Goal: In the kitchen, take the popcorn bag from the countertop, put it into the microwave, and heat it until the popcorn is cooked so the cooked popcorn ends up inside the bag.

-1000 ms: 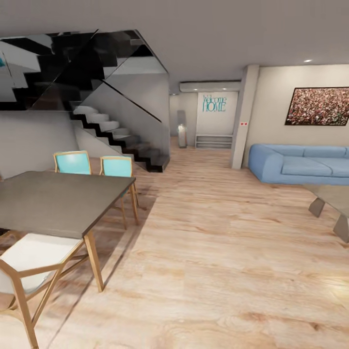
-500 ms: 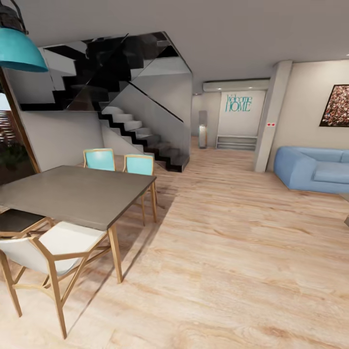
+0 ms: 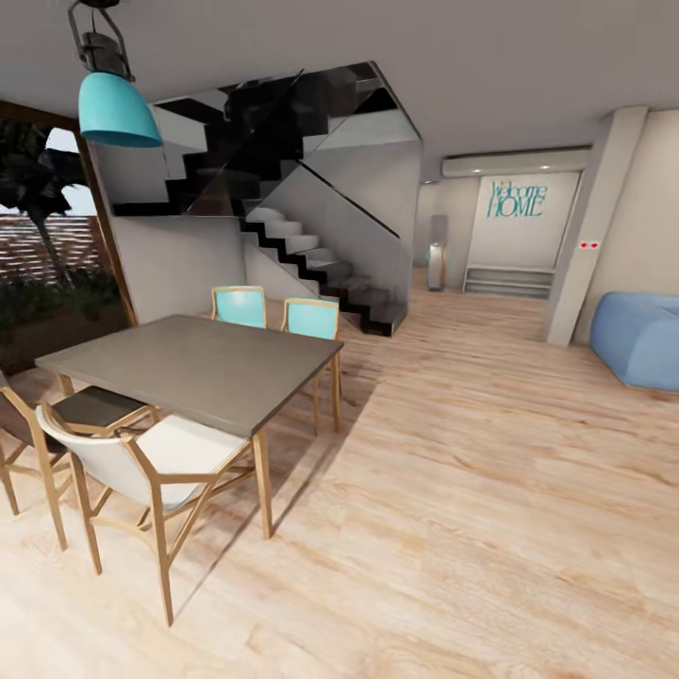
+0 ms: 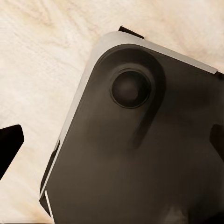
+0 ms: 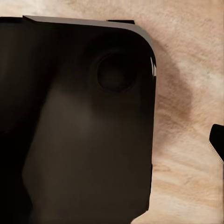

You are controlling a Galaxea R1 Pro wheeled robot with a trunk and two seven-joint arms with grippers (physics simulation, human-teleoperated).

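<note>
Finger state cannot be told: only dark tips [image 4: 9, 144] are seen over the robot's base [image 4: 140, 154]. A dining table [image 3: 198, 363] and staircase [image 3: 311, 255] are seen; no popcorn bag. Transit step judged; the kitchen must be reached next.

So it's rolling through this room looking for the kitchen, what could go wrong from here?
Two things, I'd guess. The dining table and the white chair stand close on the left, so a tight pass could clip a chair leg. Also, no countertop, popcorn or microwave appears ahead, just the staircase, wooden floor and blue sofa, so it could spend time heading the wrong way.
</note>
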